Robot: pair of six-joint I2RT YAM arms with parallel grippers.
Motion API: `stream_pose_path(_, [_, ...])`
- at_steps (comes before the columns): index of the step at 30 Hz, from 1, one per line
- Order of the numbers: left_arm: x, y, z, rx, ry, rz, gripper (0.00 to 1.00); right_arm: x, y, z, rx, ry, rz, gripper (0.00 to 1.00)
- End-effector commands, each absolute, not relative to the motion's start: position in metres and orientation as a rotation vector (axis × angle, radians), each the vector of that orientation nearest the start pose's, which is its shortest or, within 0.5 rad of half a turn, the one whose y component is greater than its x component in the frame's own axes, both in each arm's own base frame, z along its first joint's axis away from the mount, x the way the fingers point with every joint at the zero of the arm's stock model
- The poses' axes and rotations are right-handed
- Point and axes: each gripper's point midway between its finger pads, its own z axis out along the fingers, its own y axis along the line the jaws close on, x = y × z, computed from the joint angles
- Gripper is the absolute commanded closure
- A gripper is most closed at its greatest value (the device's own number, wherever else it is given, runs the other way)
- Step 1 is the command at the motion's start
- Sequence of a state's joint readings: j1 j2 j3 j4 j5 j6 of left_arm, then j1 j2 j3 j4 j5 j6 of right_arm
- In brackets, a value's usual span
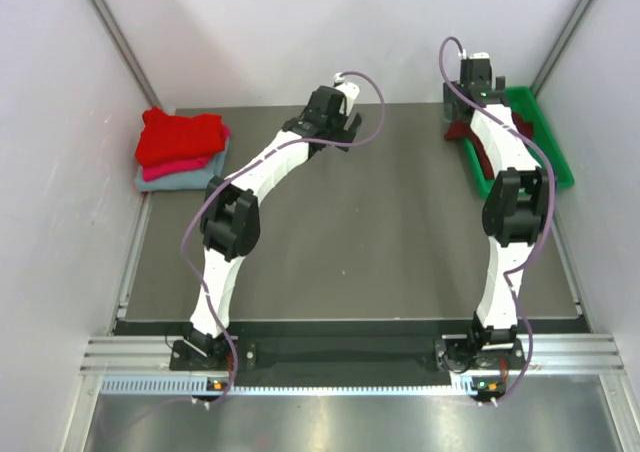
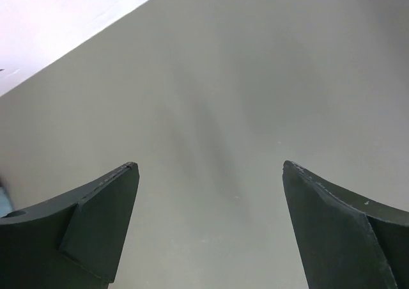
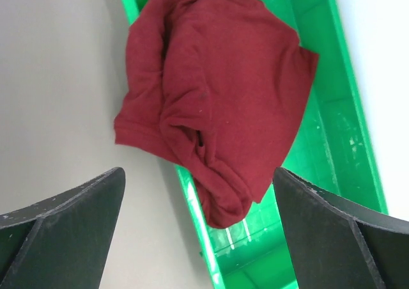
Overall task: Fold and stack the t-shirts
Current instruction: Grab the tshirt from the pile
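Grey tabletop (image 1: 380, 232), white walls (image 1: 270, 32), green tray (image 1: 553, 157) holding crumpled maroon t-shirt (image 3: 217, 91)

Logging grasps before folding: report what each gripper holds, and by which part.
Nothing is held. The left gripper is open over the table; the right gripper is open above the maroon t-shirt on the tray.

Bkgd: dark grey table (image 1: 350, 242) sits betw. white walls (image 1: 300, 32), w/ alu. rail (image 1: 130, 354) along near edge; light even, diffuse.
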State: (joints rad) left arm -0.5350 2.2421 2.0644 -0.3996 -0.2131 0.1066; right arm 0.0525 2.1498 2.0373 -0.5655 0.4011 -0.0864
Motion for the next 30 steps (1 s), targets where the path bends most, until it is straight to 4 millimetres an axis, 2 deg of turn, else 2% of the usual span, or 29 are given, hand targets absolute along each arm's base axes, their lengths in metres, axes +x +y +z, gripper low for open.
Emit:
stream_pose_path(1, [0.564,-0.263,0.227,0.481,1.932,0.015,0.01,0.588,-0.061,0.221,0.115,2.117,-0.54,0.0])
stream_pose_path(6, [0.566,-0.266,0.226,0.481,1.926,0.027,0.01,0.588,-0.078,0.213,0.061,2.146,-0.584,0.0])
stream_pose_path(7, [0.567,-0.265,0.226,0.483,1.921,0.051,0.01,0.591,-0.076,0.212,0.047,2.15,-0.566,0.0])
stream_pose_path(9, [0.564,-0.271,0.223,0.503,1.919,0.066,0.01,0.592,-0.096,0.206,0.067,2.166,-0.536,0.0])
stream_pose_path(15, [0.556,-0.284,0.214,0.535,1.938,0.028,0.01,0.614,-0.102,0.192,0.066,2.167,-0.459,0.02])
stream_pose_path(18, [0.552,-0.285,0.207,0.554,1.95,0.035,0.01,0.62,-0.09,0.177,0.023,2.197,-0.351,0.02])
stream_pose_path(21, [0.549,-0.285,0.2,0.565,1.965,0.039,0.01,0.621,-0.068,0.169,-0.013,2.223,-0.189,0.02])
stream_pose_path(22, [0.549,-0.284,0.198,0.565,1.968,0.041,0.01,0.621,-0.063,0.169,-0.007,2.223,-0.141,0.03])
stream_pose_path(23, [0.549,-0.285,0.197,0.568,1.97,0.045,0.01,0.62,-0.049,0.167,-0.043,2.233,-0.05,0.04])
stream_pose_path(26, [0.549,-0.283,0.192,0.573,1.977,0.057,0.01,0.615,-0.034,0.165,-0.066,2.246,0.051,0.04])
stream_pose_path(30, [0.549,-0.284,0.192,0.575,1.975,0.056,0.01,0.612,-0.034,0.158,-0.058,2.267,0.052,0.05])
